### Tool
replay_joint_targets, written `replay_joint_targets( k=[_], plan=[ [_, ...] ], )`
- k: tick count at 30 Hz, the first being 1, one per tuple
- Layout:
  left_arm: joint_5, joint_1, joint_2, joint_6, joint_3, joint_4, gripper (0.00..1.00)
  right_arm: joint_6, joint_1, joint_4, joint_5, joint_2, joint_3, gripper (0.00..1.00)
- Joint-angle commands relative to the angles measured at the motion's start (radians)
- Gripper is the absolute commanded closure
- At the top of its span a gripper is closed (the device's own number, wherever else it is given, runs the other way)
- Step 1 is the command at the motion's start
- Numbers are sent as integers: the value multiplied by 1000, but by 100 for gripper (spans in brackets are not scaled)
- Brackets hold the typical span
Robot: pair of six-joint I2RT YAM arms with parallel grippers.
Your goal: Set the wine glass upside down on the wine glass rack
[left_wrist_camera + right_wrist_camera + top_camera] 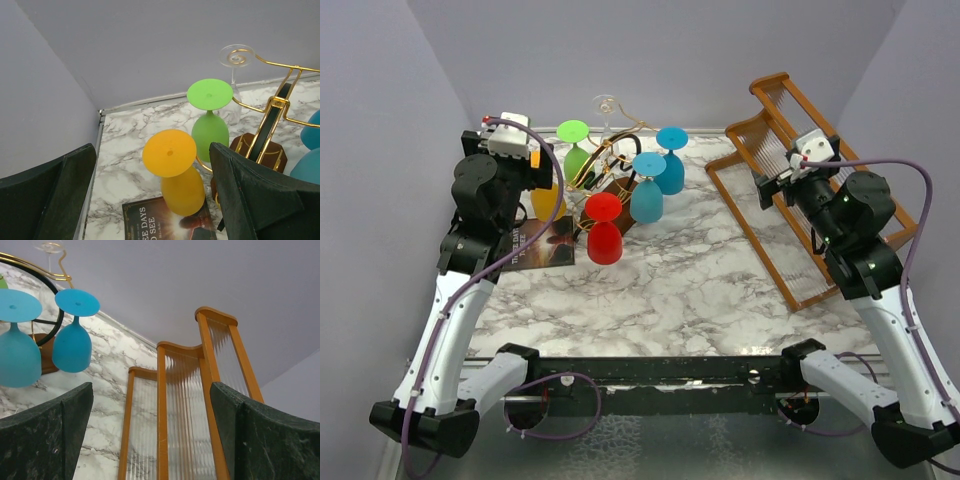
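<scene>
The wine glass rack (612, 168) of gold wire scrolls on a dark wooden base (261, 150) stands at the back left. Upside down around it are a green glass (574, 150), a clear glass (606, 106), two blue glasses (658, 178) and a red glass (604, 228). An orange wine glass (172, 167) is upside down, foot up, beside the green glass (210, 117). My left gripper (152, 197) is open, with the orange glass between and beyond its fingers, untouched. In the top view the left gripper (540, 178) partly hides the orange glass (548, 203). My right gripper (150, 437) is open and empty.
A large orange-brown slatted wooden rack (790, 200) lies at the right; my right gripper (772, 178) hovers at its left edge, facing it (170, 405). A dark booklet (545, 245) lies on the marble table under the orange glass (150, 222). Walls close the left and back.
</scene>
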Motion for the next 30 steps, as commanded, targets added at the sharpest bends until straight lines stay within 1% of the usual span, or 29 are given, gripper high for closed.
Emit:
replay_joint_targets(
  k=[1, 3, 8, 16, 19, 30],
  plan=[
    [29, 5, -47, -2, 20, -49, 1, 12, -4, -22, 14, -36, 6, 0],
    [34, 6, -62, -12, 0, -61, 1, 12, -4, -16, 10, -51, -17, 0],
    [22, 16, -74, -27, 3, -89, 1, 11, -4, -22, 22, -63, -33, 0],
    [63, 40, -55, -50, 53, -125, 1, 23, -13, -12, 28, -76, -62, 0],
    [55, 45, -41, -50, 75, -143, 1, 36, -23, -16, 34, -68, -56, 0],
    [67, 54, -43, -54, 68, -156, 1, 65, -57, -19, 9, -53, -49, 0]
  ],
)
